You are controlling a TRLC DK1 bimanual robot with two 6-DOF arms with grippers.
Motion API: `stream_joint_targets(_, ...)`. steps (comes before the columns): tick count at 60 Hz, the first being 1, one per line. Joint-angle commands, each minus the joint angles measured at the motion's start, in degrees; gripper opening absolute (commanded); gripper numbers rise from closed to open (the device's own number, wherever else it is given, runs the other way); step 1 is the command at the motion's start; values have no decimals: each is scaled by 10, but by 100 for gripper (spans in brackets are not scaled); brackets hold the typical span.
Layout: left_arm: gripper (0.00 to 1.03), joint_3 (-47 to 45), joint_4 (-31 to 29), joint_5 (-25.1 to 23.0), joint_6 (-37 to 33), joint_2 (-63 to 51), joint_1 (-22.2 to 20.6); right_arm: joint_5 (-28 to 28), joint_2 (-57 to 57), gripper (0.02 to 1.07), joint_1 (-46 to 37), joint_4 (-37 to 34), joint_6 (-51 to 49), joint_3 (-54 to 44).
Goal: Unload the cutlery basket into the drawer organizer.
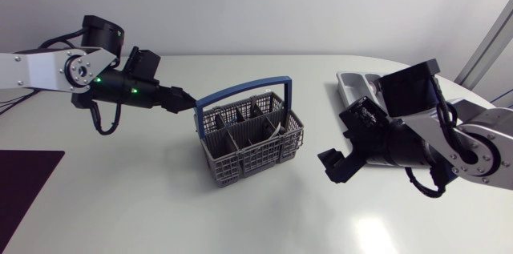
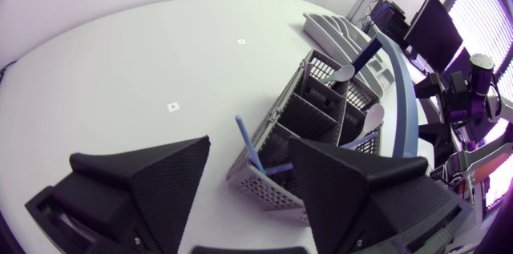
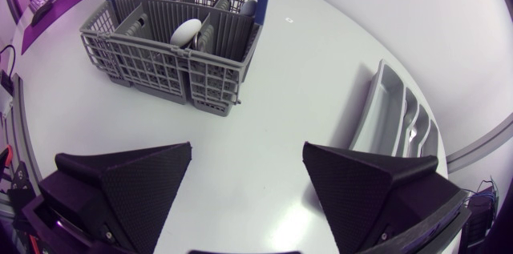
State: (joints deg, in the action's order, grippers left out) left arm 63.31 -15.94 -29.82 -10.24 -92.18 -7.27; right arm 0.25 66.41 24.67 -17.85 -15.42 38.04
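Cutlery basket (image 1: 250, 138), blue handle (image 1: 244, 90) upright and spoons (image 3: 185, 31) inside, stands just ahead of the left gripper (image 2: 250, 143), whose fingers are spread wide around a blue stick in the basket. The right gripper (image 3: 248, 147) also gapes wide, but bare, the basket well ahead of its fingers and the drawer organizer (image 3: 397, 118) off to one side.

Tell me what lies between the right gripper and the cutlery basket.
Nothing: only bare table between the right gripper and the cutlery basket, clearest in the right wrist view.
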Motion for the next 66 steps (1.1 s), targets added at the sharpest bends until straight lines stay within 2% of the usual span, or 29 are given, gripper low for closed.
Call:
stream_joint_targets(1,60,19,7,-9,16,-24,-11,3,7,102,4,3,14,5)
stream_joint_targets(6,54,16,24,-9,23,-28,-19,3,7,102,4,4,14,2)
stream_joint_targets(16,29,13,35,-9,36,-31,-18,3,6,102,4,5,14,-2)
stream_joint_targets(17,23,13,36,-9,38,-31,-16,3,5,102,4,5,14,-2)
stream_joint_targets(19,22,12,36,-9,39,-31,-16,3,3,102,4,5,14,-3)
stream_joint_targets(23,11,8,36,-9,41,-29,-13,3,1,102,4,5,14,-6)
stream_joint_targets(28,4,2,36,-9,41,-26,-11,3,-3,102,4,5,14,-10)
stream_joint_targets(44,4,1,36,-9,47,43,-6,3,-29,102,6,-9,14,-14)
stream_joint_targets(60,4,9,36,35,15,245,-9,4,-80,102,29,-17,4,-28)
stream_joint_targets(66,4,-8,76,64,13,332,-21,7,-101,102,37,-17,4,-27)
